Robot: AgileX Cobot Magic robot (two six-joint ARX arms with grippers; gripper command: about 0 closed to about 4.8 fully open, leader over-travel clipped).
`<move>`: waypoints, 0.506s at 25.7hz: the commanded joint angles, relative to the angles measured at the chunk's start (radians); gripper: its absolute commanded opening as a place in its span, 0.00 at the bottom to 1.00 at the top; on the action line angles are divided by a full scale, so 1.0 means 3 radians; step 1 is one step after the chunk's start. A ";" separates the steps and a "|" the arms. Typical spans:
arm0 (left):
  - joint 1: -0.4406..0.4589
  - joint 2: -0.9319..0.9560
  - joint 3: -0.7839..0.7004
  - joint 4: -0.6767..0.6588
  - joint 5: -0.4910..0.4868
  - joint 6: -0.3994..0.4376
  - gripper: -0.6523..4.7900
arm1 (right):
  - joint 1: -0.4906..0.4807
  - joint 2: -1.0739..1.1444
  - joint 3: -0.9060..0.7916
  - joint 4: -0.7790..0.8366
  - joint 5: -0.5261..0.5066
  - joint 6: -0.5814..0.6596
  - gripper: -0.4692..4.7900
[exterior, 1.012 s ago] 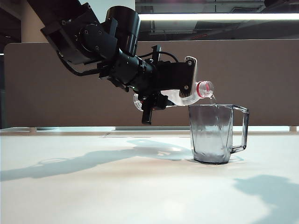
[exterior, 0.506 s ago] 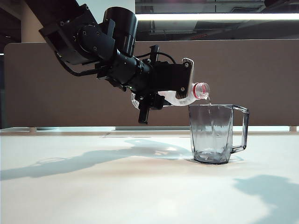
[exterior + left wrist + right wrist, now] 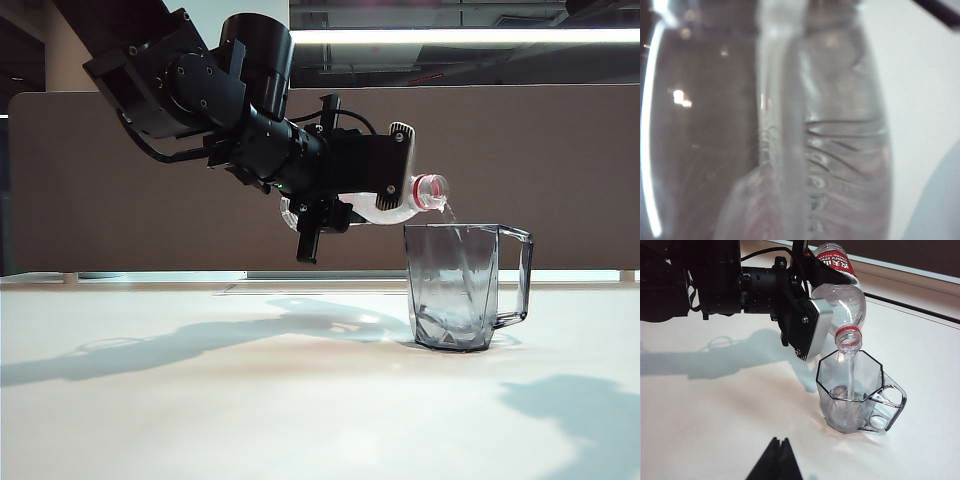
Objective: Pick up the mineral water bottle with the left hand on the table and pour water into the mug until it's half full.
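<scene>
Pouring now: I am holding the mineral water bottle [image 3: 385,208] clamped in the left gripper [image 3: 375,185], tipped over the mug [image 3: 458,285] on the table [image 3: 200,400]; water [image 3: 850,377] is streaming in. My right gripper [image 3: 776,460] is held up high, fingers pressed together.

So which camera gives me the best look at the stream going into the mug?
The right wrist view: it looks down at the bottle mouth, the stream and the open mug. The exterior view shows only a thin trickle at the rim, side-on. The left wrist view is a blurred close-up of the bottle held in the left end effector.
</scene>
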 commanded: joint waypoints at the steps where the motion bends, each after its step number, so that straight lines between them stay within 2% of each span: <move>1: 0.0005 -0.0042 0.0037 0.0173 0.0011 0.0015 0.44 | -0.0001 -0.0009 0.0015 0.0048 -0.0008 -0.0011 0.07; 13: 0.0005 -0.0042 0.0036 0.0174 0.0011 0.0089 0.44 | -0.0001 -0.0008 0.0015 0.0050 -0.0008 -0.0011 0.07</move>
